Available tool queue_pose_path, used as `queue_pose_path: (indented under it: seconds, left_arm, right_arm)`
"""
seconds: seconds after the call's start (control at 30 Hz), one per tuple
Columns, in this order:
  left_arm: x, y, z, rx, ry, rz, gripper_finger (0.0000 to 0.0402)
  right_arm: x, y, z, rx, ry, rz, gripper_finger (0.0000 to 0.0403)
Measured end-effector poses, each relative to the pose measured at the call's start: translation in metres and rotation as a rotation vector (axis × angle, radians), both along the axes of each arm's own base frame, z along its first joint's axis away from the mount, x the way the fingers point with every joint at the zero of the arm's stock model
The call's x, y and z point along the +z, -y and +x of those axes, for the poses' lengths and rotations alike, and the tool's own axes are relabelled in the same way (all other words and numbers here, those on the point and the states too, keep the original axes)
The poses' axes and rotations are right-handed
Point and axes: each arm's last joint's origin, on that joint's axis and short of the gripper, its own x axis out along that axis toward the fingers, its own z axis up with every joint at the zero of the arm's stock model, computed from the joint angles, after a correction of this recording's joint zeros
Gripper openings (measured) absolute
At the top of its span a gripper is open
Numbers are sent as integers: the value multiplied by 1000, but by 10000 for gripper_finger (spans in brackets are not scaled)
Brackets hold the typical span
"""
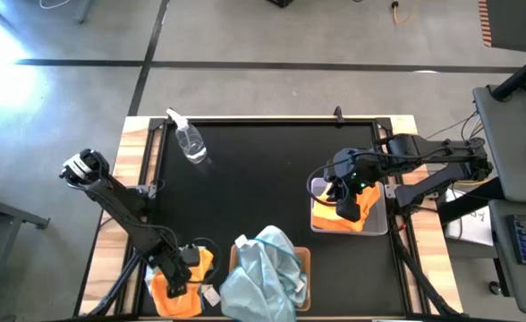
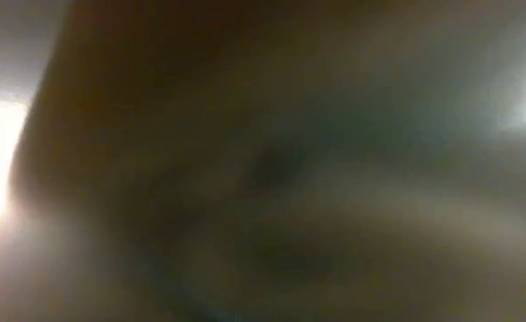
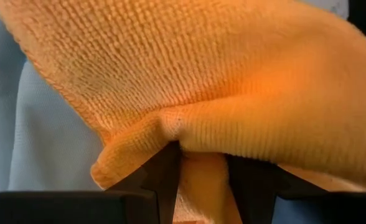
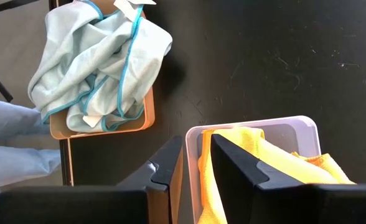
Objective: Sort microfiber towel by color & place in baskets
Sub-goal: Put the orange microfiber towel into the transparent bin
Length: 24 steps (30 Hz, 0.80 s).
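An orange towel [image 1: 167, 297] lies at the table's near left corner; my left gripper [image 1: 181, 275] is part open around it and it fills the left wrist view [image 3: 233, 93]. Pale blue towels [image 1: 265, 268] are heaped in the tan basket [image 1: 306, 259] at the near edge, also seen in the right wrist view [image 4: 102, 62]. Orange towels [image 1: 327, 217] lie in the grey basket [image 1: 385, 213] at the right. My right gripper [image 1: 348, 207] is well above that basket, its fingers almost together and empty. The low view is blocked and shows nothing. My left gripper [image 3: 201, 186] has a fold of the orange towel [image 3: 170, 124] between its two fingers; the cloth bulges out past the fingertips. How much of the towel rests on the table cannot be told. My right gripper [image 4: 195, 168] hangs over the orange towel in the grey basket, slanting down from above. The towel lies inside the basket.
A clear spray bottle [image 1: 190, 143] lies at the far left of the black table top. A small white tag [image 1: 211, 295] sits between the orange towel and the tan basket. The middle and far right of the table [image 1: 272, 170] are bare.
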Motion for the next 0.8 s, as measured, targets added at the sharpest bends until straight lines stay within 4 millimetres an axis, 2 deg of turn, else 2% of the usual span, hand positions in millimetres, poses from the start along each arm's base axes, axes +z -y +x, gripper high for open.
queue_pose_path:
  seconds: [0.2, 0.53, 0.63, 0.8]
  left_arm:
    - [-8, -3, -2, 34, -4, -14, 116]
    - [-7, -2, -2, 50, -9, -17, 112]
    - [-7, -2, -2, 56, -12, -17, 96]
    - [-7, -2, -2, 59, -13, -18, 44]
  right_arm:
    - [0, 0, 0, 0, 0, 0, 86]
    - [0, 0, 0, -1, 4, 0, 77]
    - [0, 0, 0, 1, 5, -1, 75]
    - [0, 0, 1, 2, 8, -1, 80]
